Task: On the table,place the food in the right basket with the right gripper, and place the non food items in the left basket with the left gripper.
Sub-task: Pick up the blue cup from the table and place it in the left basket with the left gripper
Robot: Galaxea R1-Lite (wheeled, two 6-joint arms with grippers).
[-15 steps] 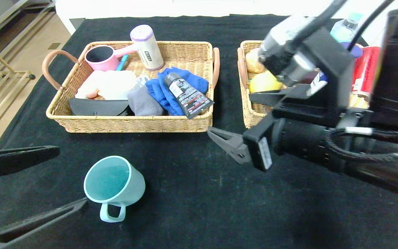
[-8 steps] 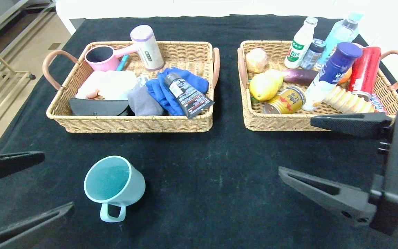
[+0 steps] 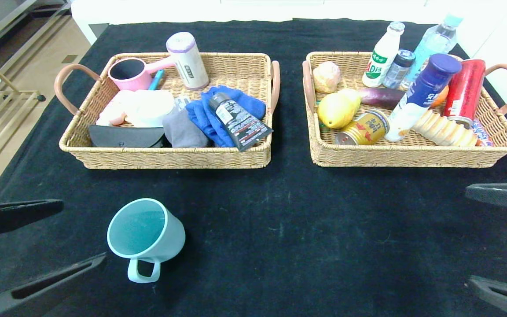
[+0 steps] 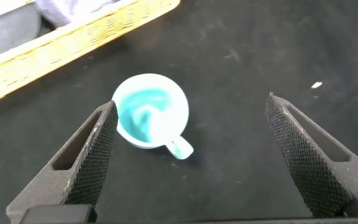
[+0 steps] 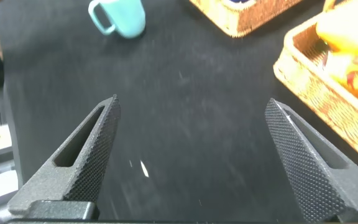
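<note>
A light teal mug [image 3: 145, 235] stands upright on the black table, mouth up and handle toward the near edge; the left wrist view shows the mug [image 4: 151, 118] too. My left gripper [image 3: 82, 231] stands open just left of the mug, nothing between its fingers; the left gripper [image 4: 191, 102] hangs above the cloth with the mug beside one finger. My right gripper [image 3: 469, 235] is open and empty at the near right, apart from the right basket [image 3: 412, 159]. The left basket [image 3: 170, 158] sits at the back left.
The left basket holds a pink cup [image 3: 128, 72], a blue cloth [image 3: 205, 116], a tube [image 3: 238, 121] and other non-food items. The right basket holds a lemon [image 3: 337, 108], a yellow can [image 3: 363, 128], bottles and a red can [image 3: 464, 90]. Bare black cloth lies between the grippers.
My right arm has pulled back from over the right basket to the near right edge, its jaws still open. The left gripper has shifted only slightly. The mug has not moved.
</note>
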